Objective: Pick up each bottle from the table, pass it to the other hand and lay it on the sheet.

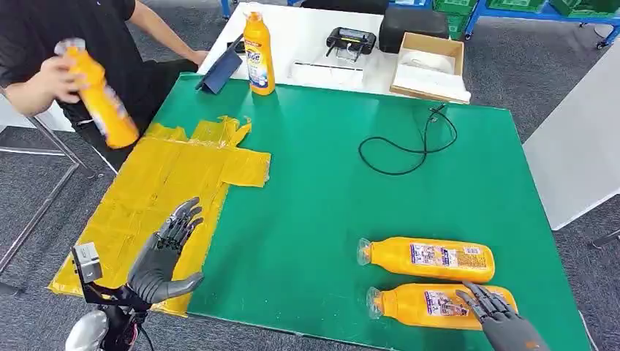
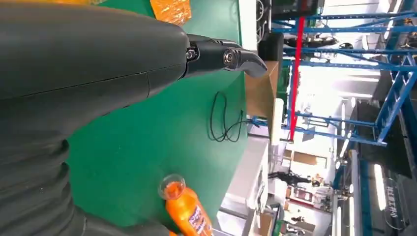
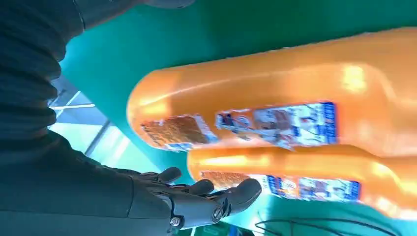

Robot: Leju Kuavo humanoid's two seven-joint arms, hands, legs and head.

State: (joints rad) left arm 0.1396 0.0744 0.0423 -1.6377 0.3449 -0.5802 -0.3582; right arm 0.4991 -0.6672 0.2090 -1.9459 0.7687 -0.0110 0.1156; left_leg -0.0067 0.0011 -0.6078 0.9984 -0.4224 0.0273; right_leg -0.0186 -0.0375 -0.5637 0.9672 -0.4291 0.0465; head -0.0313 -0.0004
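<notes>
While the right hand [image 1: 497, 311] hovers open over the near bottle [image 1: 431, 305], the far bottle [image 1: 428, 259] lies just beside, so spread fingers could knock it; left hand [image 1: 164, 252] empty.

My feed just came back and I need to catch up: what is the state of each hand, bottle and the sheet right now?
left hand: open, empty, over the yellow sheet
right hand: open, fingers over the near bottle, no grip visible
near bottle: lying on the green mat
far bottle: lying on the mat beside it
upright bottle: standing at the mat's far edge
person's bottle: held up by a person
yellow sheet: flat, crinkled, no bottle on it
</notes>
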